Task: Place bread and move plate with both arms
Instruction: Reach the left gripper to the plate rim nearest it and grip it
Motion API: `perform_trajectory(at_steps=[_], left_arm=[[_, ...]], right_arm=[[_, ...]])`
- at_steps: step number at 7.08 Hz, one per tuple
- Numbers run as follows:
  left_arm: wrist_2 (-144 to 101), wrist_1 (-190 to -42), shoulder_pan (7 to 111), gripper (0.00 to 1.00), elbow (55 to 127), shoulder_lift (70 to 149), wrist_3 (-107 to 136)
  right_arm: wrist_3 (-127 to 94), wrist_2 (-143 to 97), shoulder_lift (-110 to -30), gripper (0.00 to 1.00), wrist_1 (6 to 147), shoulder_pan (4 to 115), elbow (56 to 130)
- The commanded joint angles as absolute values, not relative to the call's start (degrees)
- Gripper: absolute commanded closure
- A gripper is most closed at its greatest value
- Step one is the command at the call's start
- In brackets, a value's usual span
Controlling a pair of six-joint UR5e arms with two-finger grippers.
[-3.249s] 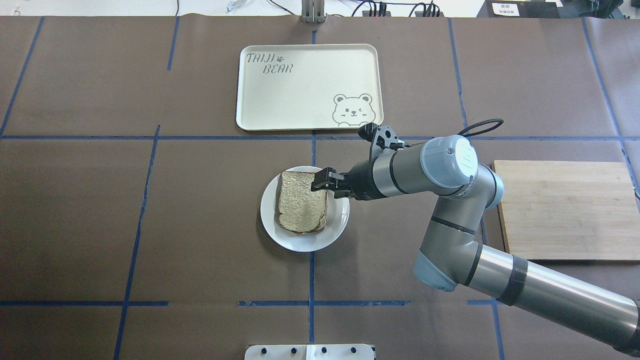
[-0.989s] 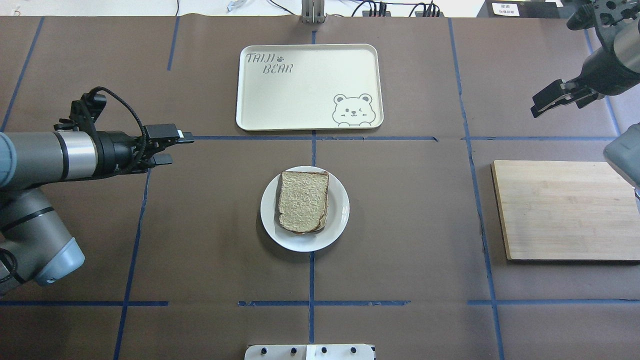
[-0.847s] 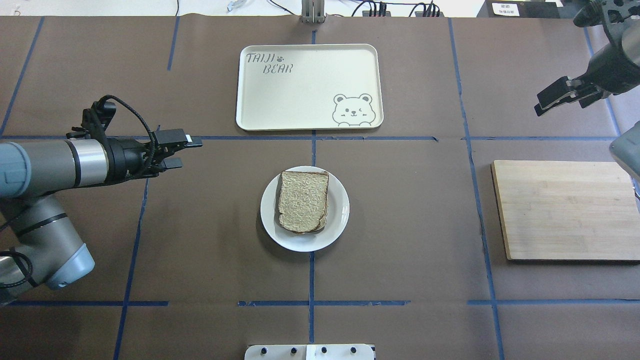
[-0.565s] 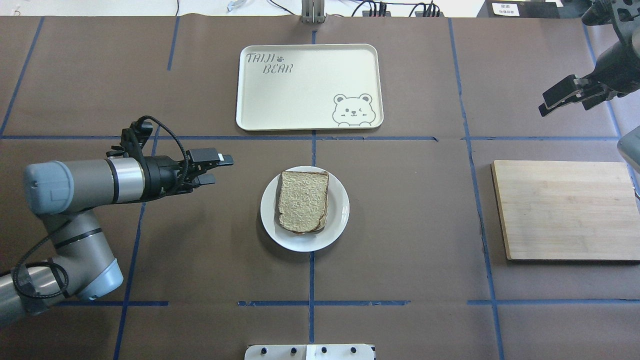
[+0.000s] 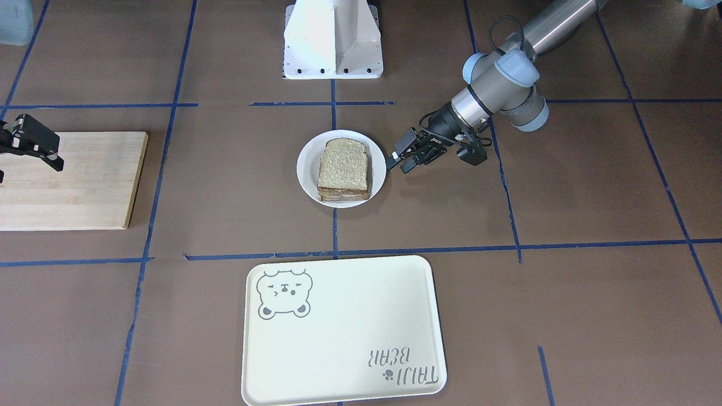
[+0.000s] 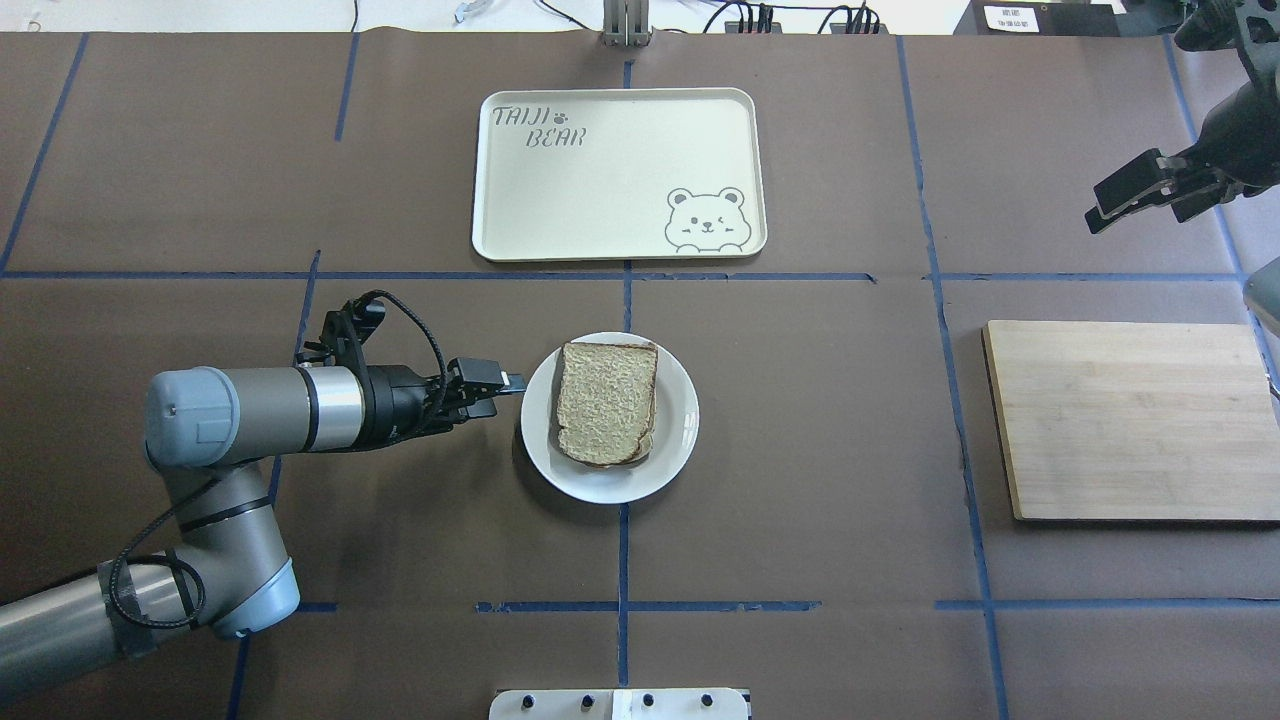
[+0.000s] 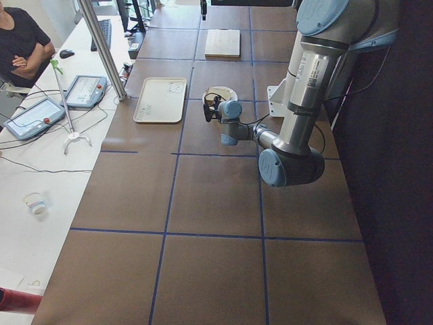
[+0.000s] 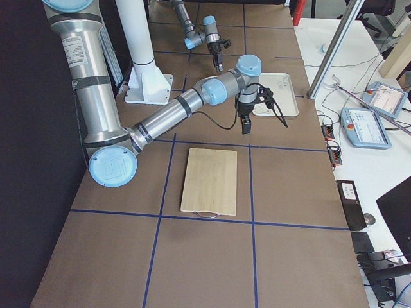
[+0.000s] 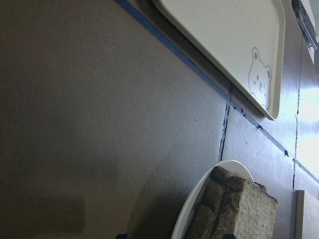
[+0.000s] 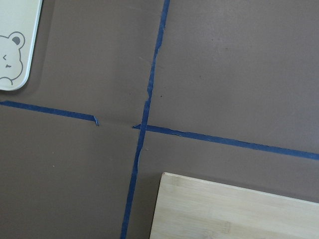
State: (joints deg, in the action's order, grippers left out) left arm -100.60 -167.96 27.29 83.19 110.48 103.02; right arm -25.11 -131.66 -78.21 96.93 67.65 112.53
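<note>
The bread [image 6: 607, 403] lies flat on the small white plate [image 6: 682, 420] at the table's middle, stacked on another brown-edged slice. In the front-facing view the bread [image 5: 343, 166] and plate [image 5: 307, 163] show too. My left gripper [image 6: 497, 390] is open and empty, low, just off the plate's left rim; it also shows in the front-facing view [image 5: 399, 159]. The left wrist view shows the plate's rim [image 9: 199, 199] and the bread [image 9: 239, 209] close ahead. My right gripper [image 6: 1145, 195] is open and empty, far off at the back right.
A cream bear tray [image 6: 620, 175] lies beyond the plate. A wooden cutting board [image 6: 1130, 420] lies at the right, below the right gripper. The white pedestal base [image 5: 333, 36] stands at the robot's side. Blue tape lines cross the brown table cover.
The right gripper left the bread on the plate and withdrew to the back right. The left arm swung in from the left and lowered to the plate's left rim.
</note>
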Motion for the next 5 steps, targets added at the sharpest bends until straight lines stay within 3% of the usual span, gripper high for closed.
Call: perform_trajectory(at_steps=[1,5], left_arm=[[-100.6,-166.9,26.7,0.49,82.4,111.8,103.2],[-100.6,-166.9,25.8,0.55,81.3,111.8,102.8]], right_arm=[[-24.9,-131.7,-78.7,0.00,96.8,67.7,112.2],[-24.9,-131.9,-78.7,0.00,96.8,67.7,112.2]])
